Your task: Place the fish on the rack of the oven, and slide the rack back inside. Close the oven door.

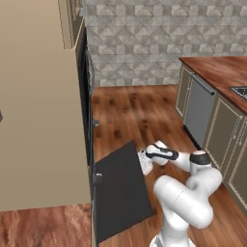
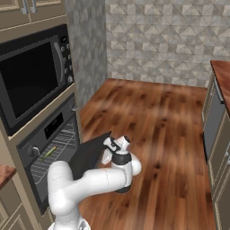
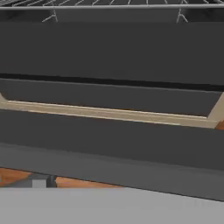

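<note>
The oven (image 2: 42, 134) sits low in the beige cabinet. Its rack (image 2: 63, 140) is inside the cavity, and the small silvery-green fish (image 2: 49, 152) lies on the wires. The oven door (image 1: 120, 188) stands half open, tilted up off the floor. My gripper (image 1: 143, 162) is at the door's free top edge, touching or nearly touching it. Seen from the right, the gripper (image 2: 107, 156) hangs just beside the oven door (image 2: 92, 152). I cannot make out how its fingers stand. In the hand view, the oven door (image 3: 109, 144) spans the picture, with the rack (image 3: 109, 5) along the top.
A black microwave (image 2: 31, 76) is built in above the oven. To the right stands a wooden counter (image 1: 217, 72) over a steel dishwasher (image 1: 198, 108) and beige cabinets. Wooden floor (image 2: 152, 117) stretches between the two sides.
</note>
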Robot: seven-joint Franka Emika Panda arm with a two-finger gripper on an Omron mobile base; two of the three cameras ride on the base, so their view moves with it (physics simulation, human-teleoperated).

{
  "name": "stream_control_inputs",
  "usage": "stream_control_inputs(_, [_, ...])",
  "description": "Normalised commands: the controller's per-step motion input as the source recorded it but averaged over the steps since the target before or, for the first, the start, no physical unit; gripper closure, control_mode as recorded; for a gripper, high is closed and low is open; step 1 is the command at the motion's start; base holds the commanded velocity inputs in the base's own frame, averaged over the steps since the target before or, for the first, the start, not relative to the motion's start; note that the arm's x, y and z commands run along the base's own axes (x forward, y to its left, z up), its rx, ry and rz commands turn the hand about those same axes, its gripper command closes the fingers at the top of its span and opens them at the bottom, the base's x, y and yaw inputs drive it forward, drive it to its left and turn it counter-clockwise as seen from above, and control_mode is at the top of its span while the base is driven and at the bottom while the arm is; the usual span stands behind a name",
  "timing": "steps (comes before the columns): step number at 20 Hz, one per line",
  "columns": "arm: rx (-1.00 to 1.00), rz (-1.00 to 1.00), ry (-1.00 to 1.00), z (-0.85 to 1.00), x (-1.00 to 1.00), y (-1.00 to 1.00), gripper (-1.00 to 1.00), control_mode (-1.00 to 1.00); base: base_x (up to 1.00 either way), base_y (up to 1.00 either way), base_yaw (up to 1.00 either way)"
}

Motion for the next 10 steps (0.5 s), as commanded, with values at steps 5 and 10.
stream_control_inputs(5, [0.31, 0.25, 0.14, 0.0, -0.47, 1.0, -1.0, -1.0, 0.0, 0.0, 0.0])
stream_control_inputs(10, [0.29, 0.23, 0.02, -0.32, -0.49, 1.0, -1.0, -1.0, 0.0, 0.0, 0.0])
